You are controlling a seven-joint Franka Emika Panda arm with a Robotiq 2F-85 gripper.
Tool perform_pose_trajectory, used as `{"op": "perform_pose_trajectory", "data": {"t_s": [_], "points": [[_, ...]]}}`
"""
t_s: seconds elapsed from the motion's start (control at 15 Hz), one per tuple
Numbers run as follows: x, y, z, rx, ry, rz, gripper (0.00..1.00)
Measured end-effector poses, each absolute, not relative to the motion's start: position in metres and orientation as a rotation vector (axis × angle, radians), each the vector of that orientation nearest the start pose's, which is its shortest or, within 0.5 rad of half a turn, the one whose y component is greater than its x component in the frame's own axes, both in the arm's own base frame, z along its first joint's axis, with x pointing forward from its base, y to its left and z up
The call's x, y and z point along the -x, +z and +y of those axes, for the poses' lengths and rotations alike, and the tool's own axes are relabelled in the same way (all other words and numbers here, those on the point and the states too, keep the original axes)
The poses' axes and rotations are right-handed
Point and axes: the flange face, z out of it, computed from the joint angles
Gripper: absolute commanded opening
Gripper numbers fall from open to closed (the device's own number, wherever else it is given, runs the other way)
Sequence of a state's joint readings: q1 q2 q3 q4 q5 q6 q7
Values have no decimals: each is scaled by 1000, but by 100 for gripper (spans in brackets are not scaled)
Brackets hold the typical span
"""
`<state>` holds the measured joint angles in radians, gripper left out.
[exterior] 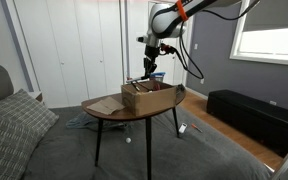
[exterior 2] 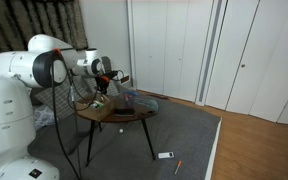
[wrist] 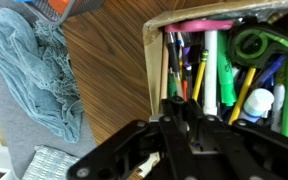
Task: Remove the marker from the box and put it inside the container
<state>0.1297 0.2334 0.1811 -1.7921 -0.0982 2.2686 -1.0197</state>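
Matt brown cardboard box [wrist: 152, 70], smooth grained wooden table [wrist: 109, 75], soft rumpled blue-grey cloth [wrist: 34, 70], glossy plastic markers [wrist: 210, 65]

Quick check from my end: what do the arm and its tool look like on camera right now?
The arm is white, with bulky rounded links and black rings at the joints. An orange band shows on one link. Black cables loop loosely alongside it. The tool is black and blocky.

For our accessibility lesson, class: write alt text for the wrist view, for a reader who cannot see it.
A cardboard box crammed with coloured markers sits on a wooden table, seen from above. The dark tool, shut, hangs over the box; grey-blue cloth lies at left.
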Motion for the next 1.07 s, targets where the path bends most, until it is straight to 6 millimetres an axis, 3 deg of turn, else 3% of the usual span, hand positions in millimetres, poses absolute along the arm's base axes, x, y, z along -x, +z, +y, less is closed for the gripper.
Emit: {"op": "perform_pose_trajectory", "data": {"t_s": [0.53, 1.07], "points": [[-615, 451, 182, 2505, -330, -2065, 5], [-611, 465, 157, 2559, -253, -2002, 5]]}}
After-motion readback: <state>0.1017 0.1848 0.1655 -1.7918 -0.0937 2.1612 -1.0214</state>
